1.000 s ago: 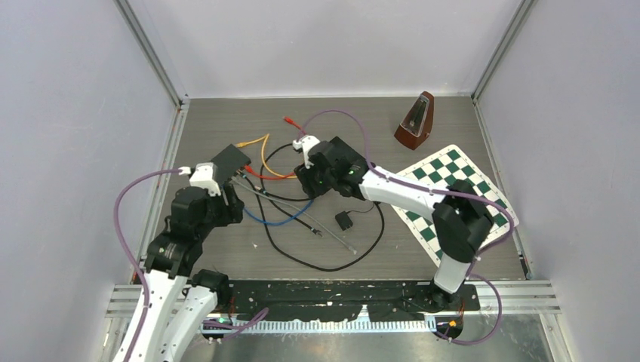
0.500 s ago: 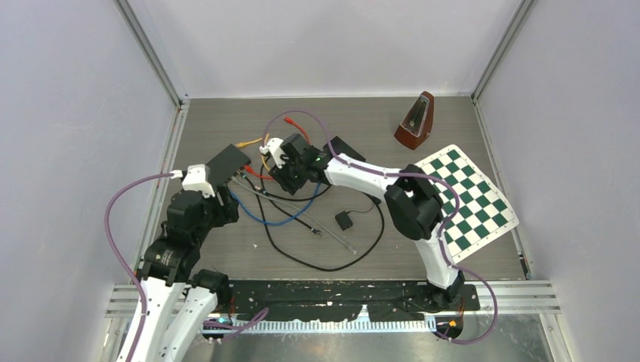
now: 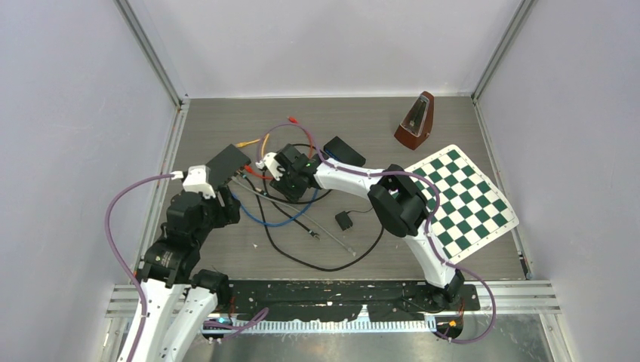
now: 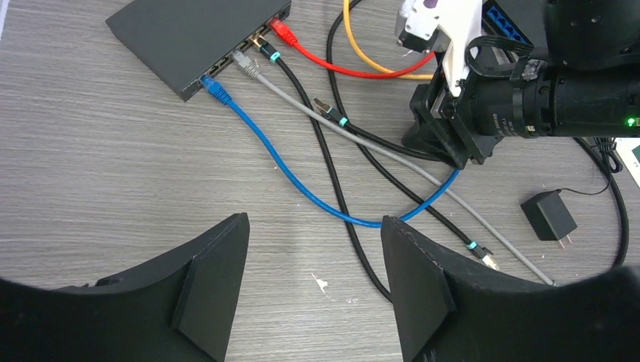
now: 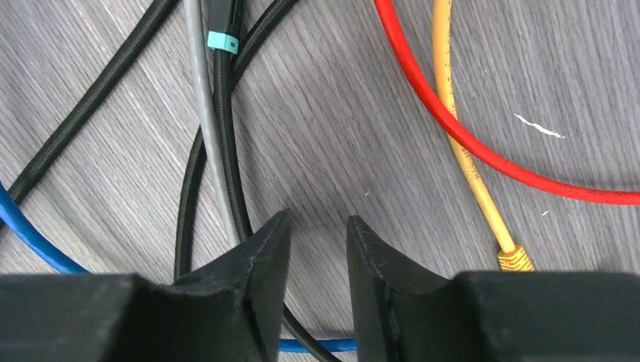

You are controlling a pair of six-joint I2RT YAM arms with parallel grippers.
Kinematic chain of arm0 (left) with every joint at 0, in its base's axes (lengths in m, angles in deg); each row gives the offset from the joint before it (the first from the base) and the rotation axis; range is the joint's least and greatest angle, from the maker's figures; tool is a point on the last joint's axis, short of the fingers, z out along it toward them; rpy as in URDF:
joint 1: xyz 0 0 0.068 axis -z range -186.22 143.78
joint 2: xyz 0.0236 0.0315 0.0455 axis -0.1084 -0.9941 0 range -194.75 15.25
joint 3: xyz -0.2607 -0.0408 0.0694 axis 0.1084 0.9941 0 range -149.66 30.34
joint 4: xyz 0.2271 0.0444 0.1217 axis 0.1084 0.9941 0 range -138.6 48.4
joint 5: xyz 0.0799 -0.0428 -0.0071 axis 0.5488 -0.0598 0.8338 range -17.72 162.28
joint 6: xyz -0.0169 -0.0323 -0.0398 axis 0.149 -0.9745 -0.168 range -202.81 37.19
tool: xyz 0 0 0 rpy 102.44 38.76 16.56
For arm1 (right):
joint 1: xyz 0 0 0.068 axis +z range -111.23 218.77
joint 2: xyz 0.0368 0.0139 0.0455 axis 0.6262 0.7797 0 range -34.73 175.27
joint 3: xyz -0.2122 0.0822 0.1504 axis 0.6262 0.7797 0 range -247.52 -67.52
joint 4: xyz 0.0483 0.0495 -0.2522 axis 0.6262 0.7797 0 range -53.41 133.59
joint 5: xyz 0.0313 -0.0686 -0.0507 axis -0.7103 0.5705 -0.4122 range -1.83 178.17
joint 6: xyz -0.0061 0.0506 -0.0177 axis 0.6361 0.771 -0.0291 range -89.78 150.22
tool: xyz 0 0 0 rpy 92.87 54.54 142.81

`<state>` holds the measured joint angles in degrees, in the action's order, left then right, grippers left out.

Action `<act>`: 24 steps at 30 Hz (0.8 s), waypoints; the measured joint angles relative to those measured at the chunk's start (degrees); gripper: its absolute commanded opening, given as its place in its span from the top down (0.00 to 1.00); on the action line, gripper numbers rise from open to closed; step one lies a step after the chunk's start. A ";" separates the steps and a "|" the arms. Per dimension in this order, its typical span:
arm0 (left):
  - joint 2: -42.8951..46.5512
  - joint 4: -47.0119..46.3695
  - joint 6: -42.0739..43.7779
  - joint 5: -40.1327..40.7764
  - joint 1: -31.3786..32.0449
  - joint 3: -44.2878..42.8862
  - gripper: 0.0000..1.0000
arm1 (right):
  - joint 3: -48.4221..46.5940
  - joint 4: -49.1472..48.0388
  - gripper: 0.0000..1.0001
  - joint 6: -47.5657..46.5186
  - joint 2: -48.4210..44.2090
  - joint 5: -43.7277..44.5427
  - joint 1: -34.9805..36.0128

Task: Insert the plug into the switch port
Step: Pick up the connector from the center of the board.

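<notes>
Cables (image 3: pixel 285 222) are sprawling over the table's (image 3: pixel 219 121) middle toward the switch (image 3: pixel 229 162) near the left edge, the right arm (image 3: pixel 347 176) stretching above them. A chessboard (image 3: pixel 464 196) and metronome (image 3: pixel 415 121) are crowding the right side. Bare strips are running along the far and near edges.

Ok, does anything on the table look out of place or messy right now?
Nothing looks spilled or broken. The cables lie in a crossing tangle beside the switch, and the yellow cable's plug lies loose, in no port. The chessboard mat sits at a slant on the right.
</notes>
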<state>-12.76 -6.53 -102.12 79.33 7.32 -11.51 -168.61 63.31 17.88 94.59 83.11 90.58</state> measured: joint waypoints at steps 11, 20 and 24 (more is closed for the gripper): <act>0.02 -0.15 -3.54 -0.81 0.00 1.62 0.34 | 1.07 -2.47 0.61 -0.57 -0.02 1.01 -0.02; 0.02 -0.17 -6.16 -3.61 0.00 2.47 0.32 | 1.27 -2.89 0.56 -1.79 -0.15 1.40 -0.04; -0.20 -0.17 -6.10 -4.07 0.00 2.47 0.31 | -0.07 0.63 0.52 -3.30 -0.37 0.42 -0.66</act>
<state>-12.96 -6.71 -108.22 75.26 7.32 -9.04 -168.68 63.94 14.58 94.22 83.53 89.93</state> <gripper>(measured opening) 0.682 0.452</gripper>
